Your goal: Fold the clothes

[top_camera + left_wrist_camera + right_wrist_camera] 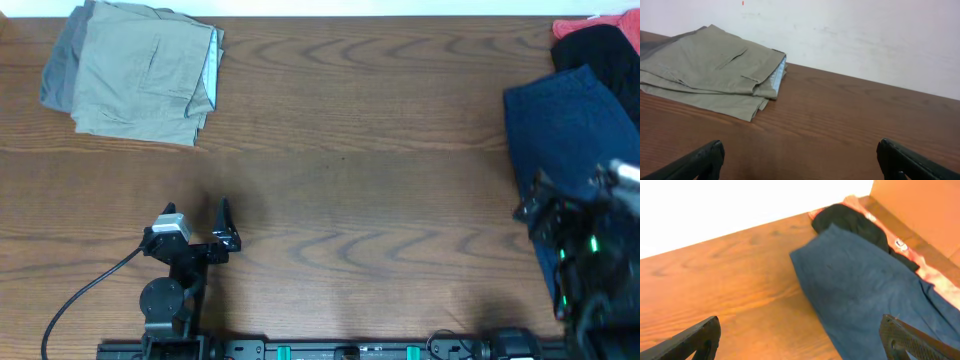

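A folded light khaki pair of shorts (145,80) lies at the table's far left on top of a grey garment (58,65); it also shows in the left wrist view (710,70). My left gripper (197,215) is open and empty, low over bare wood well in front of the khaki pile (801,160). An unfolded navy garment (565,130) lies at the right edge, with a black one (600,45) and a red one (585,25) behind it. My right gripper (570,185) is open and empty, over the navy garment's near left edge (802,337). The navy cloth (860,280) spreads ahead.
The wooden table (380,200) runs between the two piles. A white wall (865,35) stands behind the table. A cardboard-brown surface (920,205) rises at the far right beside the black (850,222) and red (935,277) clothes. A black cable (85,290) trails from the left arm.
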Controlling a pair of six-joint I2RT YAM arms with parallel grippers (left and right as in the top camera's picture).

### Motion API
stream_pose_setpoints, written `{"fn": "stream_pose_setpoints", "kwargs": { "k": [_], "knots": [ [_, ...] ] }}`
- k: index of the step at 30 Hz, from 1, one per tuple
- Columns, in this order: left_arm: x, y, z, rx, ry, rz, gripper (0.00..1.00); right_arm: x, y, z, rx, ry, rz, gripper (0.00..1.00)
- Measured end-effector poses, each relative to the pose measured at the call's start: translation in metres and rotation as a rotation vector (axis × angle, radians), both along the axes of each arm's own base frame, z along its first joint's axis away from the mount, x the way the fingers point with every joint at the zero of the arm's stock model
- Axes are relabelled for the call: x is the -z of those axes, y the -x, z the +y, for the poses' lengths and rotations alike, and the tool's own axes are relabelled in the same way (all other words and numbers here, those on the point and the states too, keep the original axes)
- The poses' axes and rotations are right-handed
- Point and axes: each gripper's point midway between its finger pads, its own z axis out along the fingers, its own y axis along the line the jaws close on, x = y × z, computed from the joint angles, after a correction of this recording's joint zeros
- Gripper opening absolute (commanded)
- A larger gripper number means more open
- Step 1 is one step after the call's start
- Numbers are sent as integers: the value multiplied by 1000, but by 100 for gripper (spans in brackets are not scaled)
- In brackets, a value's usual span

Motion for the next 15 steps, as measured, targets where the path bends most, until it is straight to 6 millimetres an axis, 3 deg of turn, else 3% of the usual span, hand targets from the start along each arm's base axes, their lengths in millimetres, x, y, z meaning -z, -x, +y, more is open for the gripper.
{"fn": "stream_pose_setpoints", "kwargs": {
  "k": [4, 9, 15],
  "knots": [
    [0, 0, 0, 0, 0, 0, 98, -2, 18, 0, -6, -6, -70, 99],
    [0, 0, 0, 0, 0, 0, 98, 9, 15, 17, -102, -40, -170, 99],
    [0, 0, 0, 0, 0, 0, 98, 59, -3, 54, -315, -70, -257, 99]
  ]
}}
